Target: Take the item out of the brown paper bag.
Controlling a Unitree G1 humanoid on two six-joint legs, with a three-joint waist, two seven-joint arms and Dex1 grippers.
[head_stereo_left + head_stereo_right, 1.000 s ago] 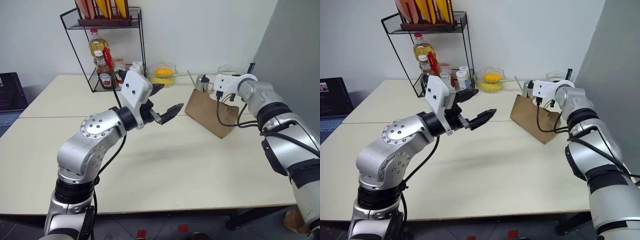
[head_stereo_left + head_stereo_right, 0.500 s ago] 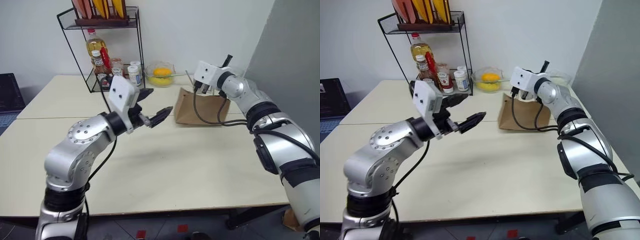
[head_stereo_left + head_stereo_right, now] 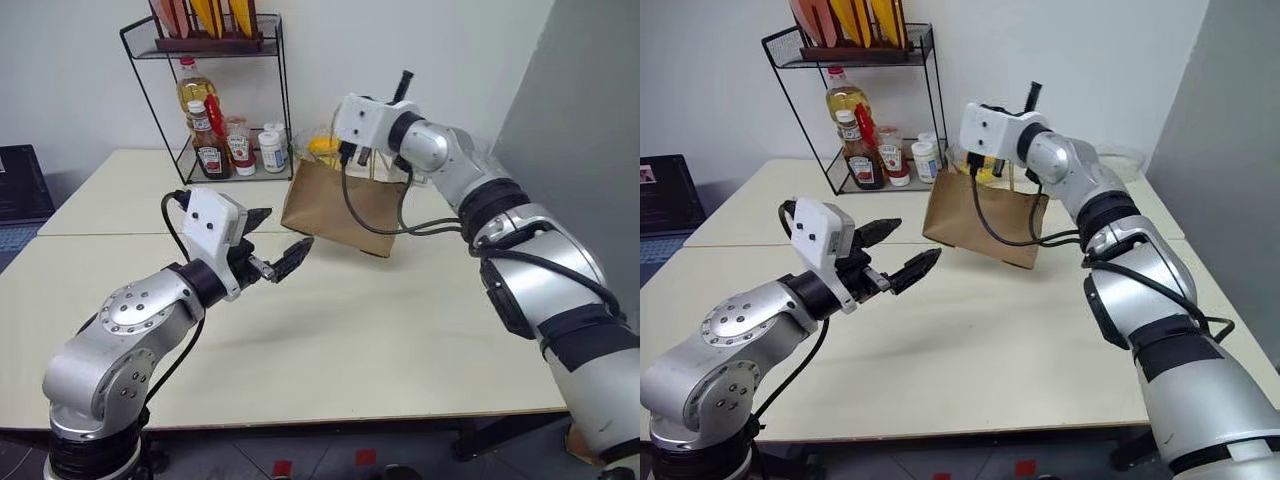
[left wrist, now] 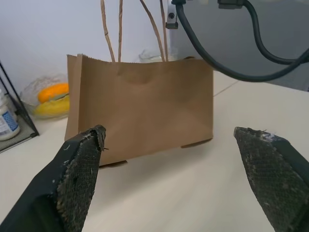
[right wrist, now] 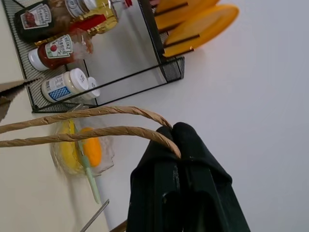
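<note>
The right gripper, at the upper centre of the head views, has its two black fingers pressed together on the cord handles of the bag, which hangs from them. In the left eye view the bag sits just right of centre in the upper half of the frame, tilted, its lower edge close over the table; whether it still touches the tabletop cannot be told. A black cable loops down from the right wrist across the bag's face.

The left gripper is at centre left of the same view, level, its fingers spread wide apart and holding nothing, aimed at the bag and near its left edge without touching. In the left wrist view the bag stands between the two fingertips, its creased brown front facing the camera and its handles rising out of the top of the frame.

The packet cannot be seen; the bag's mouth faces away from every camera.

At the upper left of the head views a black wire rack holds sauce and oil bottles. Behind the bag, a clear bowl with yellow fruit is partly covered by it.
</note>
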